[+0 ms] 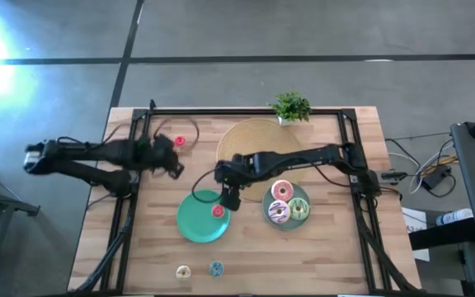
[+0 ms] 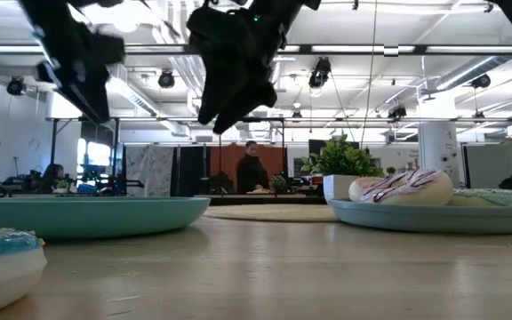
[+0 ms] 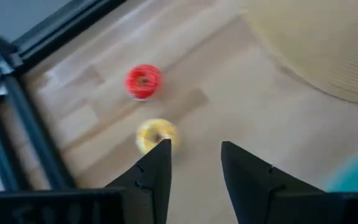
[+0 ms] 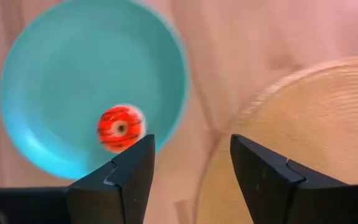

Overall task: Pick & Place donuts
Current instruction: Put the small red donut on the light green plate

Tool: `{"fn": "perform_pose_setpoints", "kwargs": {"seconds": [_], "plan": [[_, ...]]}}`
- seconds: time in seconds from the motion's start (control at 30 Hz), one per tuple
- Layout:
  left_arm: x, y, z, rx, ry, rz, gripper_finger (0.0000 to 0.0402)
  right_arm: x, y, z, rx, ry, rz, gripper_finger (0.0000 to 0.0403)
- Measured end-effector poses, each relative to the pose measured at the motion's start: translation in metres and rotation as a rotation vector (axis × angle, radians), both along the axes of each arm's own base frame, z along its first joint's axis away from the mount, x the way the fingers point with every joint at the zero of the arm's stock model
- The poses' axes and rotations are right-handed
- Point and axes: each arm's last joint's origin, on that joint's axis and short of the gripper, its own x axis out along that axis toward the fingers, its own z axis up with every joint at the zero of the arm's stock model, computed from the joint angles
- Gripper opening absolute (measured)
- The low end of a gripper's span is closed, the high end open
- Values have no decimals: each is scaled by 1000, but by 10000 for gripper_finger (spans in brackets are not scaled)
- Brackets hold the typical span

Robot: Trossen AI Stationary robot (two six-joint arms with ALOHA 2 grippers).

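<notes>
In the high view my left gripper point(image 1: 174, 167) hovers open over the far left of the table, just short of a red mini donut point(image 1: 178, 141). Its wrist view shows that red donut point(image 3: 143, 81) and a yellow mini donut point(image 3: 156, 135) lying on the wood ahead of the open fingers point(image 3: 194, 149). My right gripper point(image 1: 230, 198) point(image 4: 191, 142) is open above the teal plate's point(image 1: 196, 221) right rim. A red-orange mini donut point(image 1: 218, 211) point(image 4: 120, 128) lies flat on that plate. The pink point(image 1: 281, 190), white-purple point(image 1: 277, 212) and green point(image 1: 300, 208) donuts lie on the grey-blue plate point(image 1: 288, 225).
A large tan disc point(image 1: 258, 142) lies at the far middle, with a potted plant point(image 1: 291, 107) behind it. Cream point(image 1: 183, 271) and teal point(image 1: 215, 268) mini donuts sit near the near edge. A black frame point(image 1: 130, 206) runs along the table's sides. People stand in the room beyond.
</notes>
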Motion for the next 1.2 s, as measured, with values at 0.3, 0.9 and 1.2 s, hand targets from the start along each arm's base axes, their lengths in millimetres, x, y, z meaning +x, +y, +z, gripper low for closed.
{"fn": "perform_pose_setpoints", "kwargs": {"seconds": [0.3, 0.9, 1.2], "plan": [[-17, 115, -28, -166, -103, 143, 114, -14, -13, 6, 1, 92, -53, 203], [-22, 185, -96, -394, -78, 194, 114, -20, -17, 14, 3, 97, -104, 203], [-13, 193, -107, -422, -103, 146, 110, -22, -17, 14, 2, 115, -101, 203]]}}
